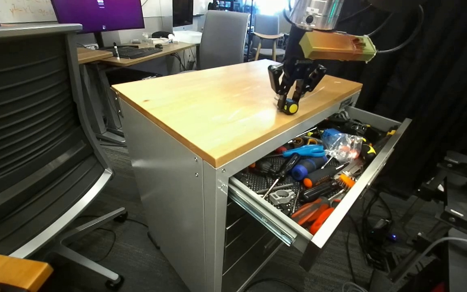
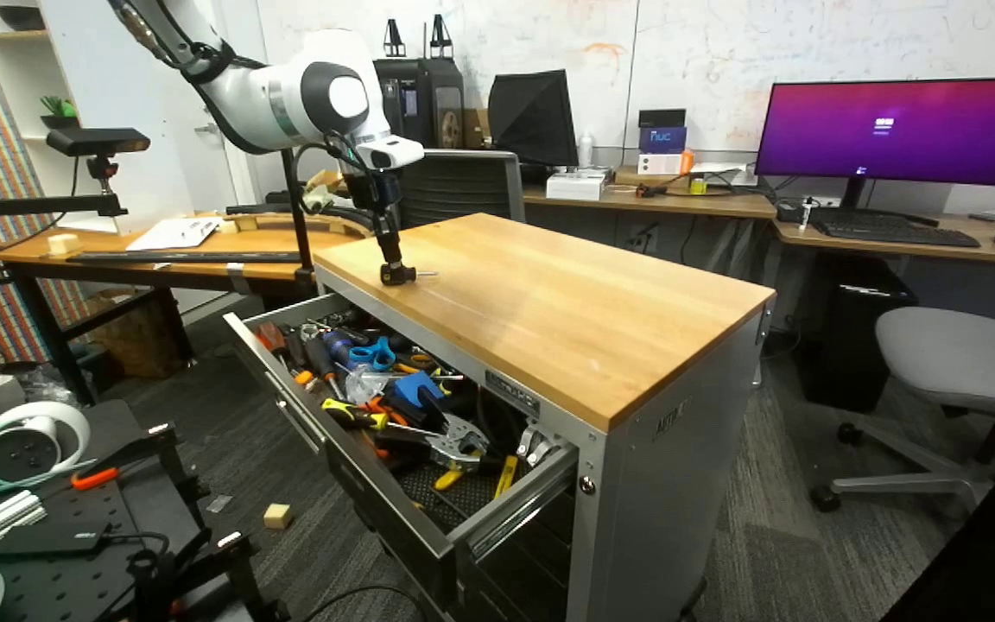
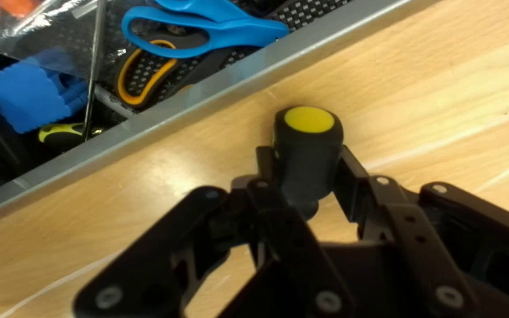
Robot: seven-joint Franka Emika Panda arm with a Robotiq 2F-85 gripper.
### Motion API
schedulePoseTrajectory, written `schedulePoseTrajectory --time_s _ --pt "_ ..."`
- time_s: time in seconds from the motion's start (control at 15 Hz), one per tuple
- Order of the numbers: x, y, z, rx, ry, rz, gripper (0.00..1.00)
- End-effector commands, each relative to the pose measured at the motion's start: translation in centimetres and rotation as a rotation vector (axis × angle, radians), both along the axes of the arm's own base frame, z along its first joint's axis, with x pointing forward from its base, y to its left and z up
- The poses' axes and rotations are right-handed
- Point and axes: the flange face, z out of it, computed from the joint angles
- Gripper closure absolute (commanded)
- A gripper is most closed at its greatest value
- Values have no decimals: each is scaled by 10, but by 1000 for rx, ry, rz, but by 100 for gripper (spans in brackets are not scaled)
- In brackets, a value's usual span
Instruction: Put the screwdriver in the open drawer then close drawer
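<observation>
We find the screwdriver [image 3: 308,154], stubby and black with a yellow cap, held at the wooden worktop [image 1: 201,101] near its front edge, and the open drawer [image 1: 353,194] jutting out just below that edge. The drawer stands pulled out, we judge, so the tool can be lowered in from above, among loose tools [image 1: 319,176] and blue scissors [image 1: 304,151]. The cap faces the drawer and the thin shaft points back across the wood; we cannot tell whether the tool touches the worktop or hangs slightly above it. The gripper [image 1: 288,102] points down, its fingers [image 3: 265,161] clamped on opposite sides of the handle, parted only by that handle's thickness. Taking the thick handle rather than the thin shaft likely gives a firmer hold, though we think the rounded shape could twist in the grip.
</observation>
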Motion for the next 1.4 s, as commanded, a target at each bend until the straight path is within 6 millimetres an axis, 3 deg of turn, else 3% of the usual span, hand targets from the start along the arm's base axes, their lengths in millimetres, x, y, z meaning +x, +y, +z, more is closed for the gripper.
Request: schedulePoseTrajectory --time_s 0.0,0.2,0.73,1.07,1.33 --pt "-49 -34 -25 66 51 40 86" --pt "-70 -58 -35 120 37 61 86" --pt "-114 -98 -48 139 101 128 86" --pt "-167 -129 -99 99 267 148 86" --pt "-158 -120 -98 31 249 251 86"
